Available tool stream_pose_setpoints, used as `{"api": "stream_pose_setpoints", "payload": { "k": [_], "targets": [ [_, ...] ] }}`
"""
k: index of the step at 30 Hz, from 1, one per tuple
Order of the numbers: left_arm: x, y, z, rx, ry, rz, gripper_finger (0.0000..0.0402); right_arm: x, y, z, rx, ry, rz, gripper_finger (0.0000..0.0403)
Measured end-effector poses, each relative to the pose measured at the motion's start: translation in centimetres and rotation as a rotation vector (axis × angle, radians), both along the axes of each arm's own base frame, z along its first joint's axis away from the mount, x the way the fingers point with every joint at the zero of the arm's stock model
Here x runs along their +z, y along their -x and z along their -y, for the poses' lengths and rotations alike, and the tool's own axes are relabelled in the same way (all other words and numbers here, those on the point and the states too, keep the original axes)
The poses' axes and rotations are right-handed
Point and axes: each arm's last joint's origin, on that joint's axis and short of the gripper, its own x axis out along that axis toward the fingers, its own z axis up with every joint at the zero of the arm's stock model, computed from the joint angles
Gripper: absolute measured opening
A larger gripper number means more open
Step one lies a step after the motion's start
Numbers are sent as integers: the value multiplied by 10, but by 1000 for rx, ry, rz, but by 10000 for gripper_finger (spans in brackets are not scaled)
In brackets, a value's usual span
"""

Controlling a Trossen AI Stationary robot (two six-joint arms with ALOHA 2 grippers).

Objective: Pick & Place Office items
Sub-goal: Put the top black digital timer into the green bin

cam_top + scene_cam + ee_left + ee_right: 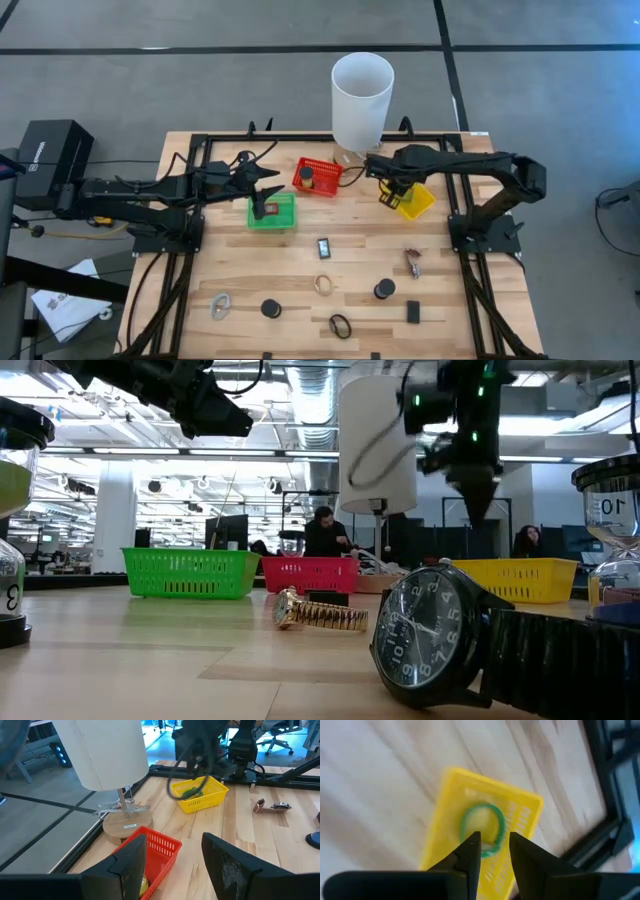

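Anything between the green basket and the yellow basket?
High view: the red basket sits between the green basket and yellow basket, set slightly farther back.

A grey floor point(200, 25) crossed by dark lines is surrounding the wooden bench point(290, 262). Beyond it, ceiling lights point(300, 385) are glowing over an open office where two people point(325, 532) are sitting among desks and monitors.

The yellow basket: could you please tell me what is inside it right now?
A green band loop lies in the yellow basket, below the right pincer, whose fingers stand slightly apart. The fingers hide part of the loop and floor, so anything beneath them cannot be seen.
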Motion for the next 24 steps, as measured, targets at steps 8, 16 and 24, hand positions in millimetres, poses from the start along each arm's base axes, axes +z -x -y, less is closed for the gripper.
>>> {"api": "stream_pose_setpoints", "payload": {
  "k": [8,16,24],
  "targets": [
    [0,0,0,1,-1,3,186,27,1,-55,402,26,50,93],
    [1,0,0,0,-1,14,186,40,30,-82,587,83,366,93],
    [4,-1,0,5,22,53,186,27,62,-81,611,143,748,93]
  ]
}}
